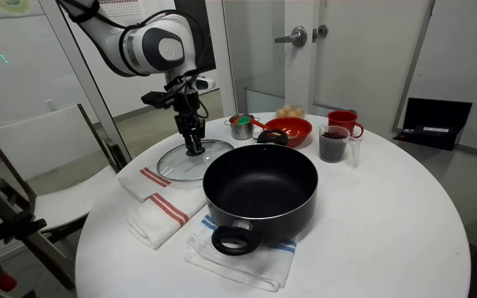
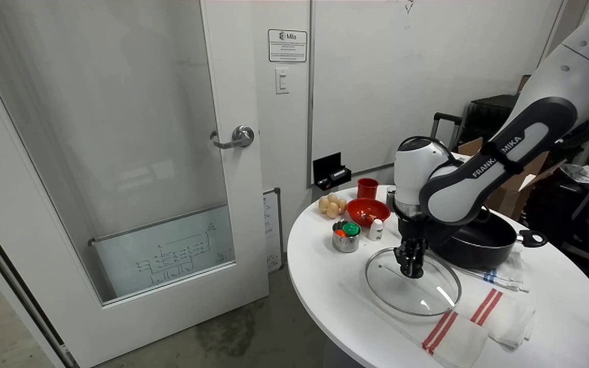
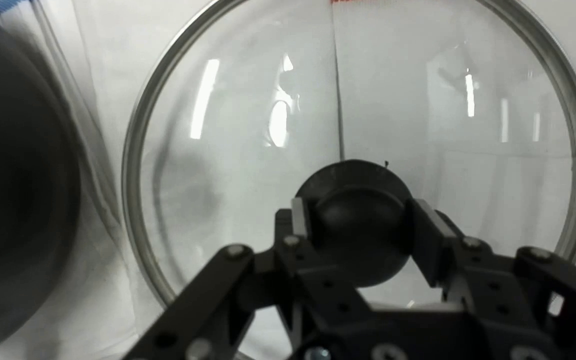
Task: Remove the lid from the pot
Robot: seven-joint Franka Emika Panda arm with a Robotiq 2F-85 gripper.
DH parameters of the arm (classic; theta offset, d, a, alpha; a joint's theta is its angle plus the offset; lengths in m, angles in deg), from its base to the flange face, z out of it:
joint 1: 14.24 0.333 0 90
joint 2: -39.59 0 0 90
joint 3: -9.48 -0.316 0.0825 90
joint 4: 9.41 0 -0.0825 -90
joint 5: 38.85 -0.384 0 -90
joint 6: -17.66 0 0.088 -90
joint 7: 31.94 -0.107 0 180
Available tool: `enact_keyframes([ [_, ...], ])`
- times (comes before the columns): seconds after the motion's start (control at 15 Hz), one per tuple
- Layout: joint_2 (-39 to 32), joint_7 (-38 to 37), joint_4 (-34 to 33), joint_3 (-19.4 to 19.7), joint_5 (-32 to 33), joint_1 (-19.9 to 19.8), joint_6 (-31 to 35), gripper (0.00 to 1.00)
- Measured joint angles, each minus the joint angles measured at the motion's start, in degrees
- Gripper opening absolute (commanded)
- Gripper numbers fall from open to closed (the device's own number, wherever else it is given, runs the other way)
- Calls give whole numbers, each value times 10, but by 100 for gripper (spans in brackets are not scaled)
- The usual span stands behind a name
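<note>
The lid is round clear glass with a metal rim and a dark centre knob. It is held just above the table beside the pot, partly over a towel, in both exterior views and the wrist view. The black pot stands uncovered, its dark inside showing; it also shows in an exterior view and at the wrist view's left edge. My gripper points down over the lid. In the wrist view its fingers sit against both sides of the knob. The fingers partly hide the knob.
Red-striped towels lie by the lid, and a blue-striped towel lies under the pot. Behind are a red bowl, a small steel pot, a white bottle, a measuring cup, a red mug and round tan items.
</note>
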Motion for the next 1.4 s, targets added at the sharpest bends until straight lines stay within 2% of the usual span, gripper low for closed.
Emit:
enact_keyframes([
  [0.4, -22, 5, -19, -2, -6, -9, 6, 25],
  [0.47, -22, 5, -19, -2, -6, -9, 6, 75],
  [0.53, -22, 5, -19, -2, -6, -9, 6, 76],
  [0.8, -22, 5, -21, -2, -6, -10, 8, 99],
  [1.4, 10, 5, 0, -4, -6, -7, 35, 100],
])
